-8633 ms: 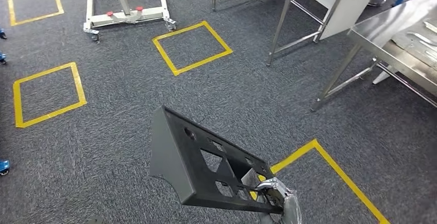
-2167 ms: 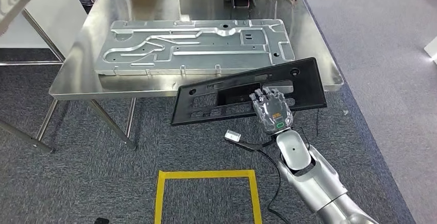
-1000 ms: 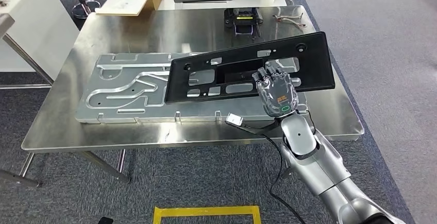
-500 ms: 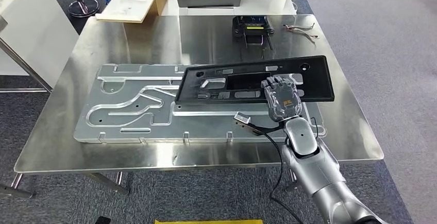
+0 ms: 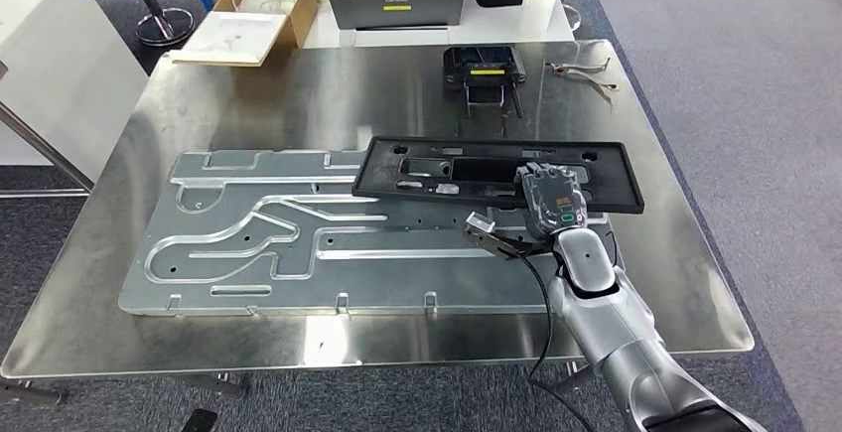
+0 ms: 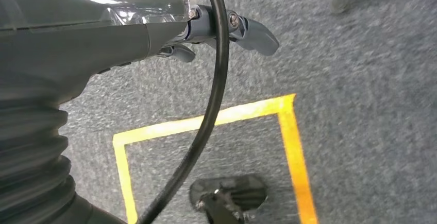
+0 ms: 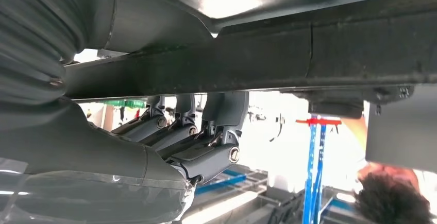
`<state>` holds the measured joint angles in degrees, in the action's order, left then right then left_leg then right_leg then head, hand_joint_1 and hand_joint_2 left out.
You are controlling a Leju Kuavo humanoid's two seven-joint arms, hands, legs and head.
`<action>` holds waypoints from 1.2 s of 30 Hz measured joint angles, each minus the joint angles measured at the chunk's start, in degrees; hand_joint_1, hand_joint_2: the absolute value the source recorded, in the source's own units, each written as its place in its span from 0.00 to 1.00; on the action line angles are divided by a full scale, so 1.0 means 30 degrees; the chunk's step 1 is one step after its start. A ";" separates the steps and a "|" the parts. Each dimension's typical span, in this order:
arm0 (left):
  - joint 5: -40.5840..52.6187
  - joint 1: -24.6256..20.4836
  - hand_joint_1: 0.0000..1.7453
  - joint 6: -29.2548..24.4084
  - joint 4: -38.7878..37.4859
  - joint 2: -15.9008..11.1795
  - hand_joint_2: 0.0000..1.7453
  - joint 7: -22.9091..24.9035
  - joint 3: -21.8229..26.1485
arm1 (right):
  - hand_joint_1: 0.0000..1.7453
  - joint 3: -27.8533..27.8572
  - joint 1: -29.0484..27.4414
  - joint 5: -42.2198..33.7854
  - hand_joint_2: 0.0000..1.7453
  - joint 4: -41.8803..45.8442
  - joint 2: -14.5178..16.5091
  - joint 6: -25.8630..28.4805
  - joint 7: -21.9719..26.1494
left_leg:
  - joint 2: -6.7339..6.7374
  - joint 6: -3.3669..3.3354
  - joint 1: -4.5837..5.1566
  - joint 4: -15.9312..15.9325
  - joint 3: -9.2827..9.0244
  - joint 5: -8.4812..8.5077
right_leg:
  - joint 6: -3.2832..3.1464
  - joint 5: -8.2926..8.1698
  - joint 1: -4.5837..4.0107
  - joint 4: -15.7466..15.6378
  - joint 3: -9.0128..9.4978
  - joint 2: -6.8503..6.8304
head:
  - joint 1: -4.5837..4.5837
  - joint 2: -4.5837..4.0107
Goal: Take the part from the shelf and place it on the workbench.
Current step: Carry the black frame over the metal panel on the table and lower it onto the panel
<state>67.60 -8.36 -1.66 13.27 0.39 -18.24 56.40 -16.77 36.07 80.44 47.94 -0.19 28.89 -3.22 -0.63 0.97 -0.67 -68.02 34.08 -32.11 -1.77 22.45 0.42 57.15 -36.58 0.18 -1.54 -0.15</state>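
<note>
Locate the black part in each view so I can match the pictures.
Head view: the black part lies flat over the workbench, right of centre, above the silver plate, held by the right hand.
Right wrist view: the part crosses the picture as a dark band, fingers hooked onto it.
Left wrist view: not in it.
Shared landmark: the right hand.

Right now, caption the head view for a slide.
Right hand holds black perforated plastic panel over embossed metal plate on steel workbench.
</note>
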 joint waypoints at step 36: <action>-0.0554 0.0106 0.00 0.1251 0.0000 -0.0277 0.00 -0.0271 0.0035 | 0.00 0.0468 -0.0296 -0.1147 0.00 -0.2542 0.0455 0.0738 0.0441 | 0.0133 0.0271 -0.0173 0.0369 -0.0083 0.0054 | 0.0173 -0.0375 0.0057 0.0265 -0.0599 -0.0098 | -0.0004 0.0000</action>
<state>65.94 -8.05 2.10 13.27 -0.44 -19.06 56.50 -15.37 35.18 77.00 40.32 1.18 31.10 -1.90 -0.23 1.78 -1.19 -66.91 33.83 -31.95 -1.25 21.32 0.59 57.94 -38.38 -0.11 -1.55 -0.15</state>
